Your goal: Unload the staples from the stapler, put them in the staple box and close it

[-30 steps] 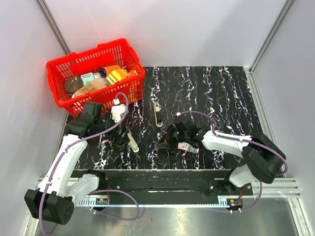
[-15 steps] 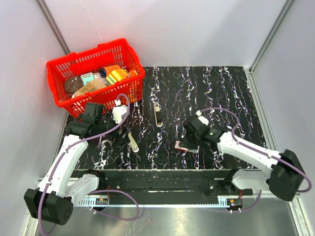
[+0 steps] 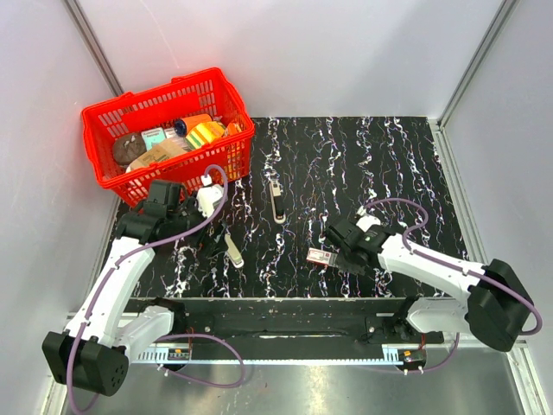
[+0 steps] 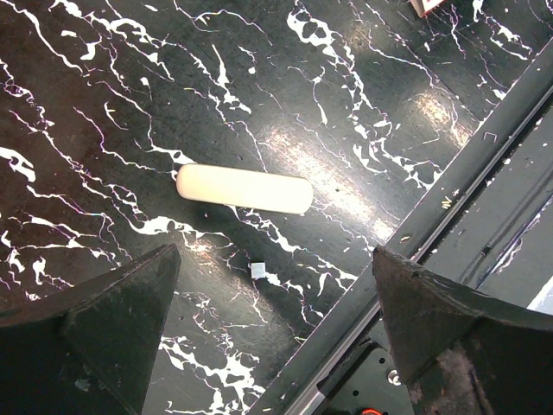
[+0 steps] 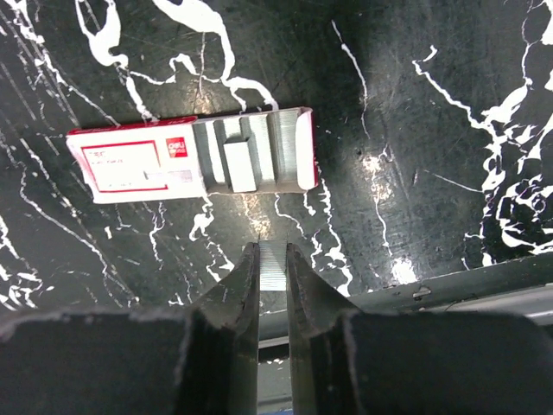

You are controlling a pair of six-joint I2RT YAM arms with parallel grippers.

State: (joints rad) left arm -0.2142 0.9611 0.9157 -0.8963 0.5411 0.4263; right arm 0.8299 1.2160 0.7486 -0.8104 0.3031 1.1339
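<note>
My right gripper (image 5: 272,252) is shut on a short silver strip of staples (image 5: 272,268) pinched between its fingers, just above the black marbled table. Right ahead of its tips lies a red-and-white staple box (image 5: 194,160), its tray slid open. Seen from above, that gripper (image 3: 342,257) sits just right of the box (image 3: 320,256). A slim stapler (image 3: 276,204) lies in the middle of the table. A white oblong piece (image 4: 244,188) lies flat below my left gripper (image 4: 285,346), which is open and holds nothing. The top view shows that piece (image 3: 233,252) beside the left gripper (image 3: 212,246).
A red basket (image 3: 112,177) with several items stands at the back left. The table's metal front rail (image 4: 467,190) runs close by both grippers. A tiny white speck (image 4: 257,271) lies near the white piece.
My right arm has swung from the table's middle toward the right, the staples still in its gripper, now right of the staple box. The left arm has not moved.
</note>
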